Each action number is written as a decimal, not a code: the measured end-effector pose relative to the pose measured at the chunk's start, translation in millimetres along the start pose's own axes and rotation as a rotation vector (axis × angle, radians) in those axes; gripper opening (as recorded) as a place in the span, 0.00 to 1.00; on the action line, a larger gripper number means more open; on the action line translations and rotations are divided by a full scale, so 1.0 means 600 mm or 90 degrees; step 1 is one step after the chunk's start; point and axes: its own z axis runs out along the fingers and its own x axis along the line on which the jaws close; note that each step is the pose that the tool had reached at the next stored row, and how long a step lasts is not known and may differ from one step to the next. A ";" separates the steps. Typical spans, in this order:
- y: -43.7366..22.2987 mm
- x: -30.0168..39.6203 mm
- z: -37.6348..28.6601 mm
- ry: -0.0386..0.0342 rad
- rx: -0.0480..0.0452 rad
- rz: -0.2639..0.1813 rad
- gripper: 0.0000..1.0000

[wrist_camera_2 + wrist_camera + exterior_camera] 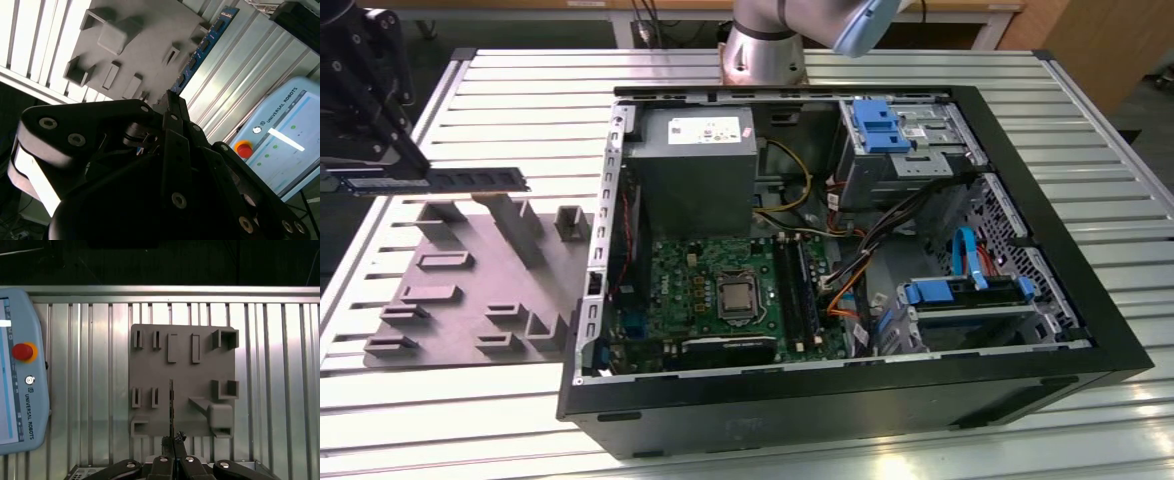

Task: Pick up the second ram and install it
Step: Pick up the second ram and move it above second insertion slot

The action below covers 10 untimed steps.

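Now | end effector [383, 178] clamped on second ram [474, 180] | over grey fixture [467, 275] | free end apart from case rim [606, 200]

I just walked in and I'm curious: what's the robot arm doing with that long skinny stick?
The robot arm's gripper is pinching the second ram, a long thin memory stick, near its middle. It holds the stick level above the grey fixture plate on the table. The open computer case sits toward the exterior view's right, and the stick is not in its motherboard yet.
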 end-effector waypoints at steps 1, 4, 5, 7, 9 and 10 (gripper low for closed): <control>-0.001 0.000 0.000 0.0000 0.0000 0.000 0.11; -0.004 0.000 0.000 0.0000 0.0000 0.000 0.11; -0.005 0.000 0.000 0.0000 0.0000 0.000 0.11; -0.007 0.000 0.000 0.0000 0.0000 0.000 0.11; -0.009 0.000 0.000 0.0000 0.0000 0.000 0.11; -0.011 0.000 0.000 0.0000 0.0000 0.000 0.11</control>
